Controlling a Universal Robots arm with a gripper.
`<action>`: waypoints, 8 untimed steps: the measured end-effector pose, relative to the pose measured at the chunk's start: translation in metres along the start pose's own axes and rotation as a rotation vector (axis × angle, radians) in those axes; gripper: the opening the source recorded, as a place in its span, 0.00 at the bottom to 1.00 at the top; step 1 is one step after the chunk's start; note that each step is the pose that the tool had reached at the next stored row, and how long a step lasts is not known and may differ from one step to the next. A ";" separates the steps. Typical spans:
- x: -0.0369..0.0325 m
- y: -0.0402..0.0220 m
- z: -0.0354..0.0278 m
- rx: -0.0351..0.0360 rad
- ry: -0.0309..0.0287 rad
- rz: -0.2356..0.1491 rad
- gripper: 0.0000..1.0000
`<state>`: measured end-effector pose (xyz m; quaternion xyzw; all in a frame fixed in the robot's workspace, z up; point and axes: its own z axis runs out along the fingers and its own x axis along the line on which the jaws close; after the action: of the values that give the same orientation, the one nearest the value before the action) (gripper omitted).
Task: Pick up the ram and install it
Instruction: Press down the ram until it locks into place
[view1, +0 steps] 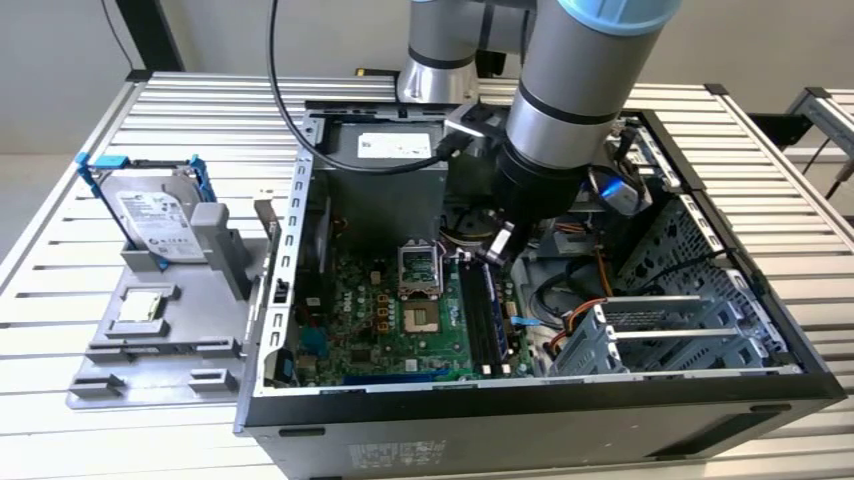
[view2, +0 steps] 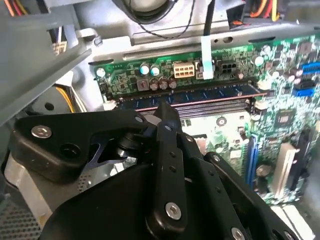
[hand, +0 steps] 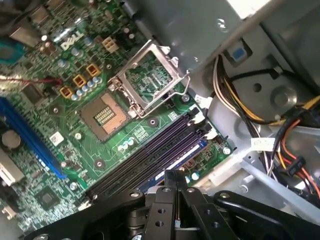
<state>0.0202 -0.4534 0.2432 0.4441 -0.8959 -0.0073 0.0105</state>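
Flat blue ram (hand: 172, 159) sits slotted in the green motherboard (hand: 75, 115), black jaws clenched empty above.

I see a green motherboard (view1: 387, 320) with black slots (hand: 145, 155), and the ram (view2: 200, 95) is blue. The hand (view2: 167, 112) is black; the drive (view1: 158, 225) is silver in blue brackets (view1: 88, 175).

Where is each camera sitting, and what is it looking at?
Exterior view: off the arm, above, looking down into the open computer case; the arm shows.
First wrist view: on the arm, facing the motherboard; the claw shows.
Second wrist view: on the arm, facing the ram in its slot.
Both wrist views share claw and motherboard.
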 end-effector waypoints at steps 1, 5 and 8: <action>0.0000 0.0000 0.0000 0.0003 0.0003 -0.017 0.00; 0.0000 -0.0001 0.0000 0.0018 0.0016 -0.091 0.00; 0.0000 -0.0001 0.0000 0.0026 0.0026 -0.145 0.00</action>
<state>0.0203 -0.4534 0.2432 0.5079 -0.8614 -0.0063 0.0105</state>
